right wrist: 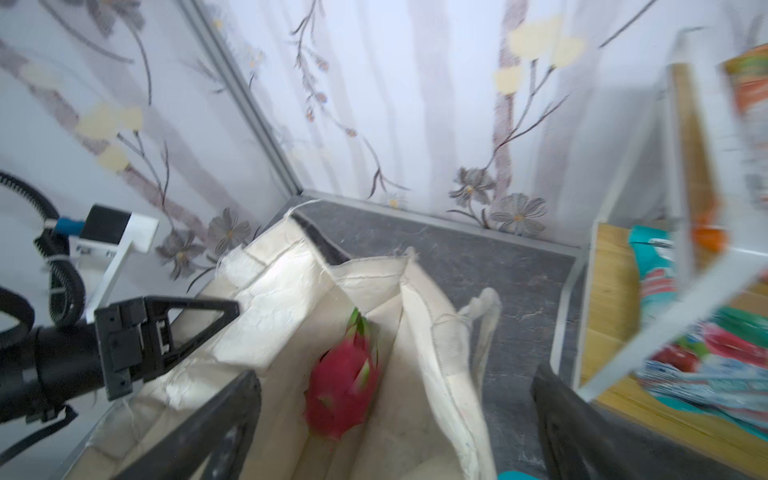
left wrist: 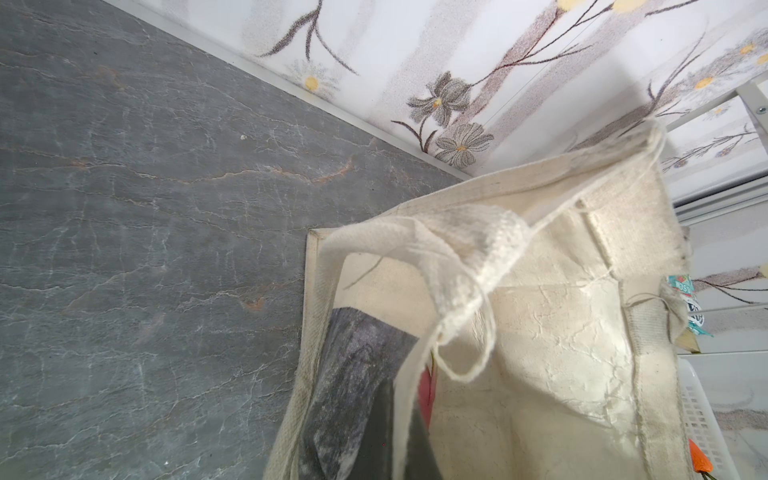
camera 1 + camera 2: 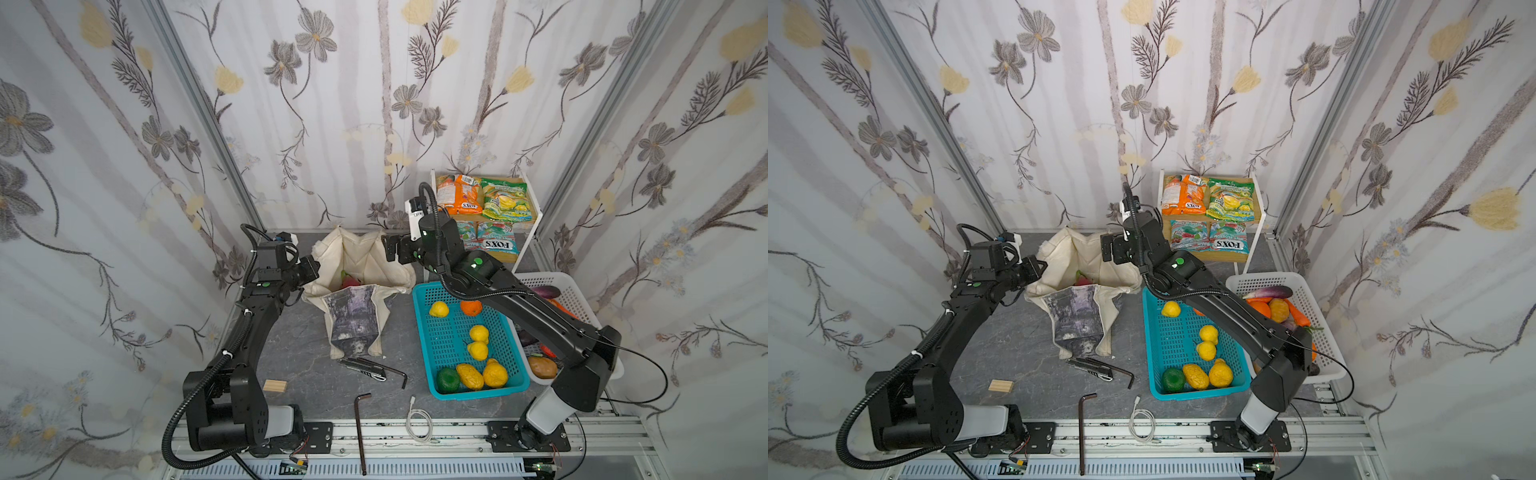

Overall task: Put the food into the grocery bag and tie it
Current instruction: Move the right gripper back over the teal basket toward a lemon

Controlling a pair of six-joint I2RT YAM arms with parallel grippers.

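The cream grocery bag (image 3: 361, 257) stands open at the back of the table, with a pink dragon fruit (image 1: 345, 386) lying inside it. My left gripper (image 3: 313, 266) is at the bag's left rim, shut on the cloth; a cream strap (image 2: 415, 249) runs toward its jaws. Over the bag's mouth my right gripper (image 1: 395, 436) stands open, nothing between its fingers (image 1: 232, 415). Yellow lemons (image 3: 478, 334) lie in the turquoise basket. The purple eggplant (image 3: 1268, 292) is in the white basket. Orange (image 3: 461, 195) and green (image 3: 507, 201) snack packets rest on the shelf.
The turquoise basket (image 3: 449, 345) sits right of the bag, the white basket (image 3: 582, 299) beyond it, under my right arm. A small white-framed shelf (image 3: 534, 216) stands at the back right. A box cutter (image 3: 363, 368), hex keys (image 3: 360, 432), a wooden block (image 3: 275, 385) and a cable (image 3: 417, 424) lie in front.
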